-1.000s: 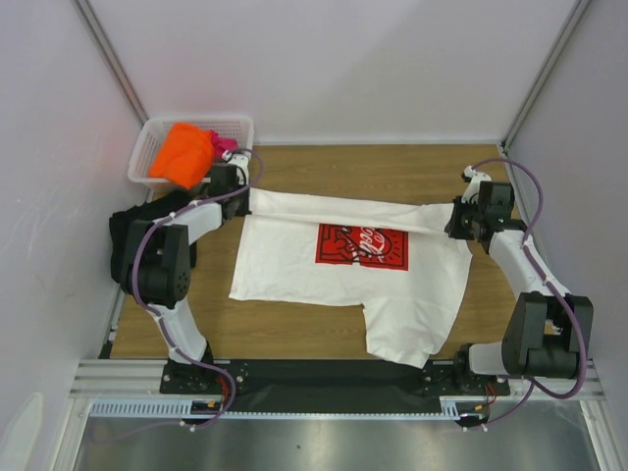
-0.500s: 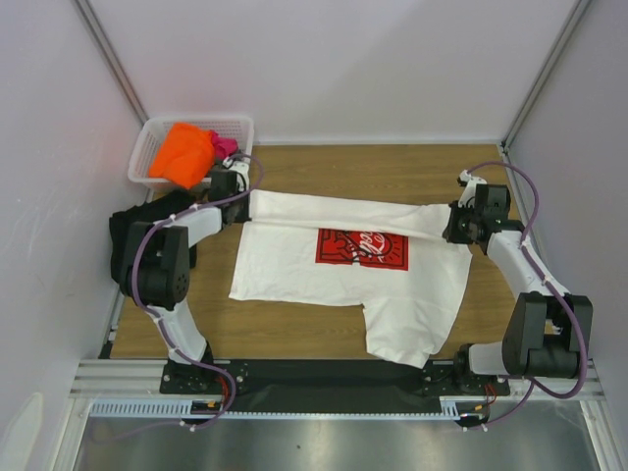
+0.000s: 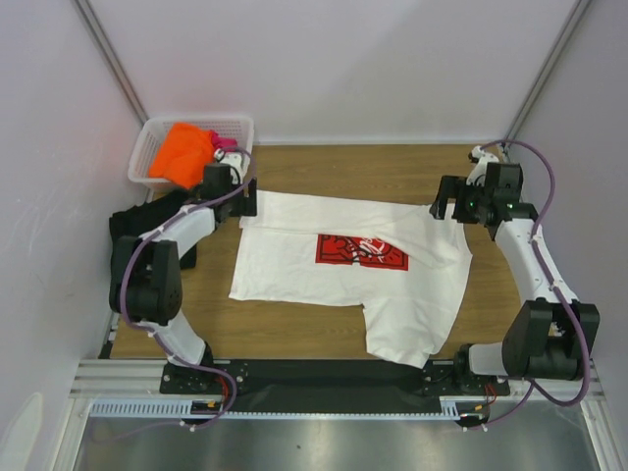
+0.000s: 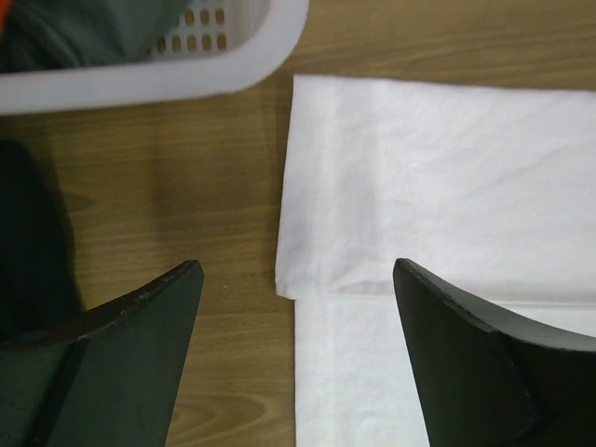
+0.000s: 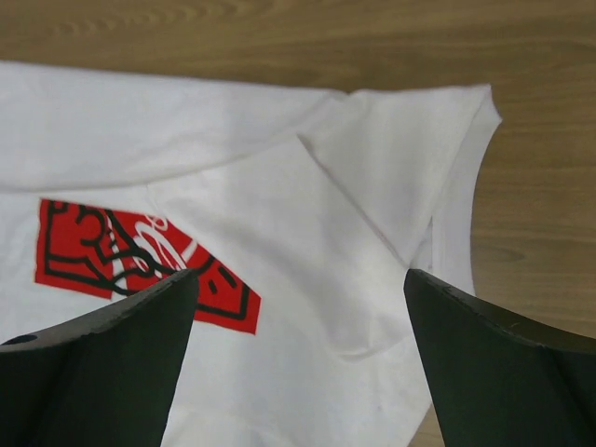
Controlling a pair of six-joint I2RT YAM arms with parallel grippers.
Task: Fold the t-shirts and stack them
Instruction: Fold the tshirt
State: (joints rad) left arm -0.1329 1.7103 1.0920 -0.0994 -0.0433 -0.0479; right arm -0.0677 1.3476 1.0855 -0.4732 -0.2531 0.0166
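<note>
Both arms have let go of the white t-shirt (image 3: 334, 280). The left gripper (image 3: 245, 202) now stands open over the shirt's far left corner, and the right gripper (image 3: 444, 204), also open, has lifted above the right sleeve. The released fold now lies lower, covering the top of the red graphic (image 3: 361, 253).

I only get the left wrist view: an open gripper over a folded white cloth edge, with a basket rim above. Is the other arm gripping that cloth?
Observer: No. The right gripper is open above the sleeve end of the white t-shirt and holds nothing.
Operator: Is the shirt plain?
Observer: No, it has a red-and-black graphic on the chest. The folded-over far edge reaches the graphic's top.
Operator: What is in the basket?
Observer: In the basket, an orange t-shirt is heaped up, with a pink one beside it.
</note>
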